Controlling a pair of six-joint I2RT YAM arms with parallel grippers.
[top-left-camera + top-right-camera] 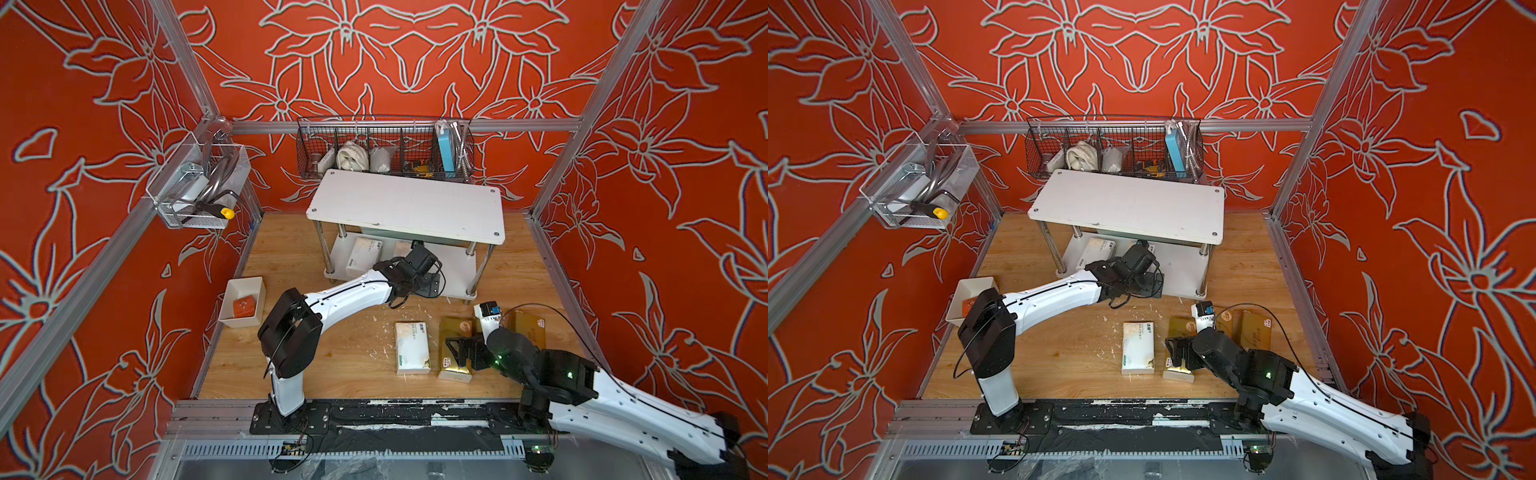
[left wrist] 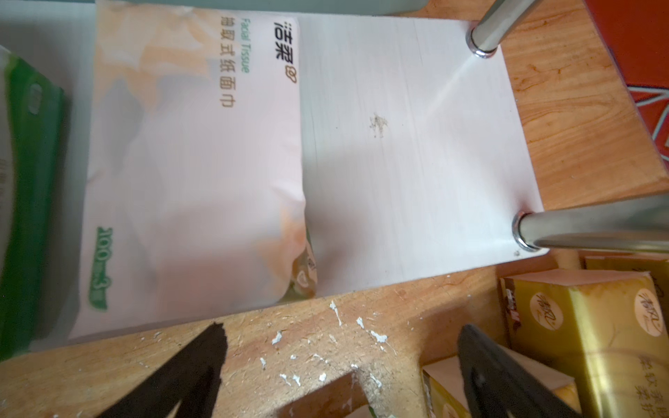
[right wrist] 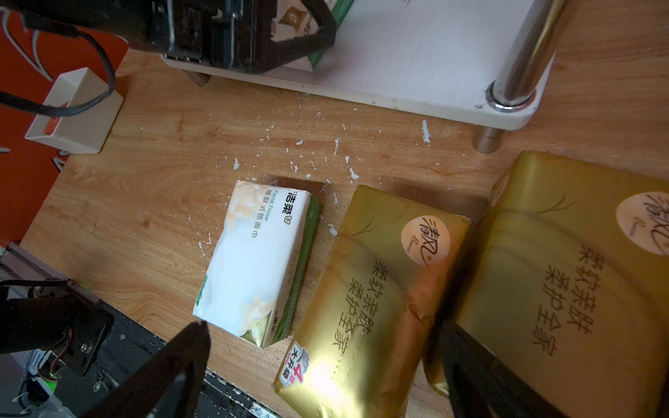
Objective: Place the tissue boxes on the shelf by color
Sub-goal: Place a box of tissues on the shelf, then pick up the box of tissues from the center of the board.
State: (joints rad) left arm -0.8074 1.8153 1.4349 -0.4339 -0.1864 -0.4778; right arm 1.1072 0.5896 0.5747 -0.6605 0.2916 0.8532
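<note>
Nearest the front edge, the right end effector (image 3: 322, 331) hangs wide open and holds nothing. Its two fingers stand on either side of a gold tissue pack (image 1: 455, 353) that lies flat on the wooden counter (image 1: 332, 361); whether they touch it I cannot tell. Just beside that pack, toward the robot's left, a white tissue pack (image 1: 411, 348) with green print lies parallel to it, a narrow gap between them. On the other side a second gold pack (image 3: 564, 282) lies close by. A third gold pack (image 1: 1256, 332) lies beyond that, and the right arm hides part of both in the top views. White flecks (image 3: 325, 155) are scattered over the wood past the packs.

Further back, the left end effector (image 2: 344, 336) is also spread wide with nothing in it. It hovers over the counter just in front of the shelf (image 1: 407, 203), facing its lower tier (image 2: 398, 144). Two more white packs lie on that tier. One flat pack (image 2: 192, 173) has its printed face up, and a neighbouring pack (image 2: 29, 181) beside it shows a green side.

By the robot's left wall, a small white tray (image 1: 232, 291) holds an orange block (image 1: 244, 308). Behind the shelf, a black wire basket (image 1: 374, 135) hangs on the back wall, with an upright light-blue box (image 1: 444, 151) in it. A clear bin (image 1: 239, 162) is fixed to the left wall.
</note>
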